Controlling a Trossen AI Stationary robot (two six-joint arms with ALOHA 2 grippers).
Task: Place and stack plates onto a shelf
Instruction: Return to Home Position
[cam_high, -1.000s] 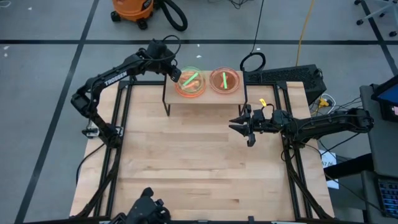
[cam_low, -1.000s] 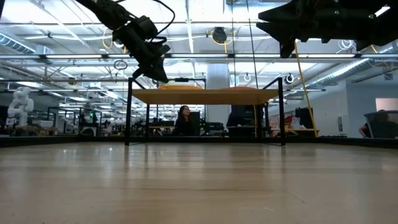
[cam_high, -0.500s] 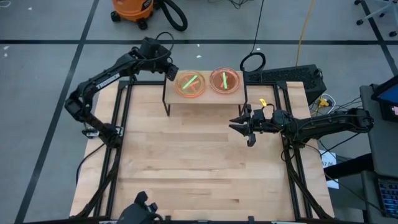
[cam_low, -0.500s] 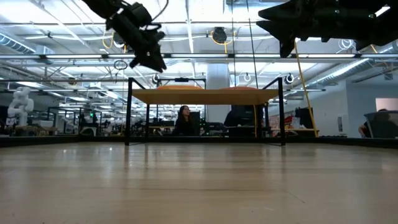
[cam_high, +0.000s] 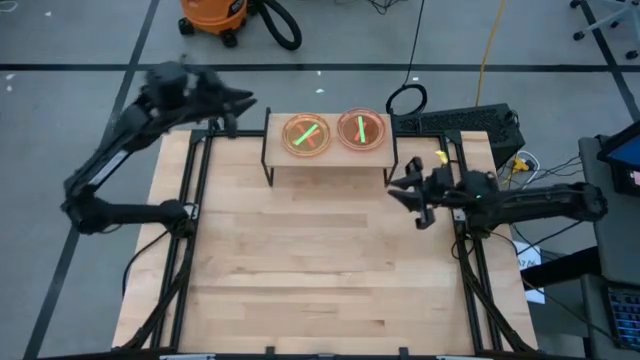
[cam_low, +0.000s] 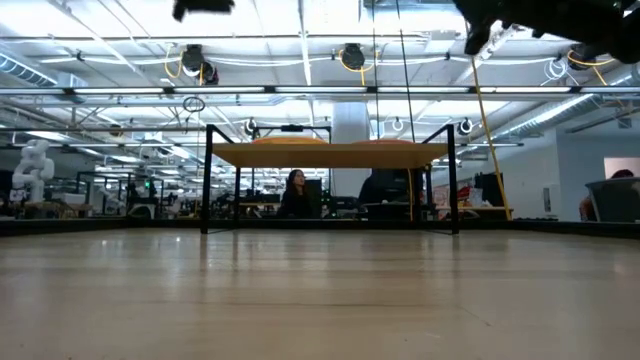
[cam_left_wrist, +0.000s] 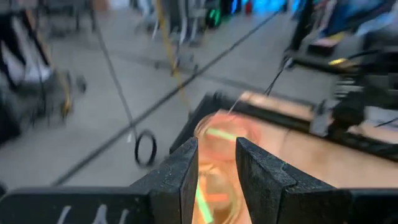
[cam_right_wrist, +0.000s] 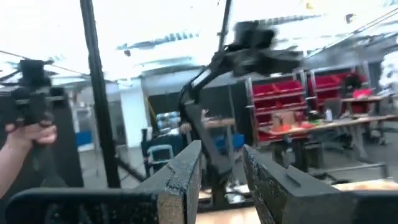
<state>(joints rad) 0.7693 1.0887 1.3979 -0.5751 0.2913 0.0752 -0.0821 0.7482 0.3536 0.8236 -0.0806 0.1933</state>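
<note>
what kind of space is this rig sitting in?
Probably a big open robotics lab or workshop: orange shop vacuum on the taped concrete floor, red parts bins on racks, rows of workstations under strip lights.

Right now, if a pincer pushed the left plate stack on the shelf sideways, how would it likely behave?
The left plate stack looks thin, translucent plastic: probably light and easily slid. It lies low and flat, so likely shifts rather than tips. It nearly fills the depth of the shelf, so a push might drop it off.
</note>
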